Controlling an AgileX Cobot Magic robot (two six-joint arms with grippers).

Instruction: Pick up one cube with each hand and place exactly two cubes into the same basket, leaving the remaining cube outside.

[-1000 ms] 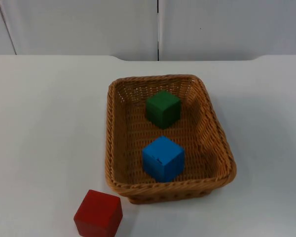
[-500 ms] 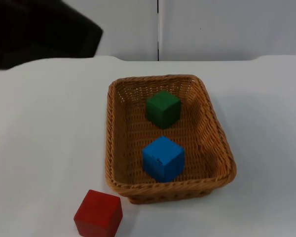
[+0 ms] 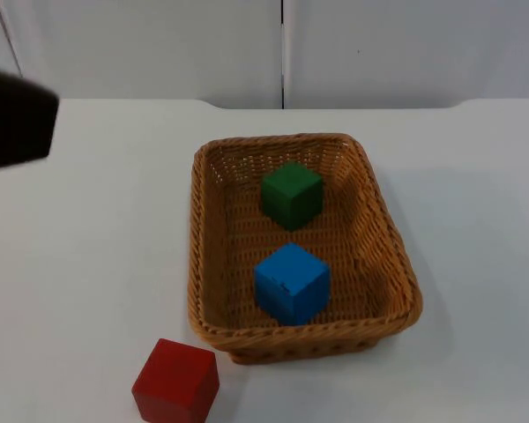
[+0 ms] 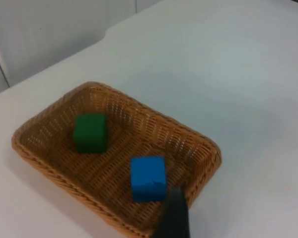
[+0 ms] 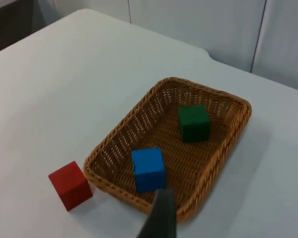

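A woven basket (image 3: 210, 256) stands in the middle of the table. A green cube (image 3: 292, 195) lies in its far half and a blue cube (image 3: 291, 283) in its near half, both free of any grip. They also appear as green cube (image 4: 91, 133), blue cube (image 4: 148, 178), green cube (image 5: 193, 123) and blue cube (image 5: 148, 169). A red cube (image 3: 176, 382) sits on the table outside the basket's near left corner, also seen as red cube (image 5: 70, 185). My left gripper (image 4: 174, 220) and right gripper (image 5: 159, 215) hang high above the table, away from the cubes.
The left arm (image 3: 13, 119) shows as a dark blur at the table's far left. White table (image 3: 88, 256) surrounds the basket on all sides. The grey partition wall (image 3: 159, 44) closes off the back.
The left arm swung into the upper left of the top view half a second ago and has since drawn back to the left edge. Cubes and basket have not moved.
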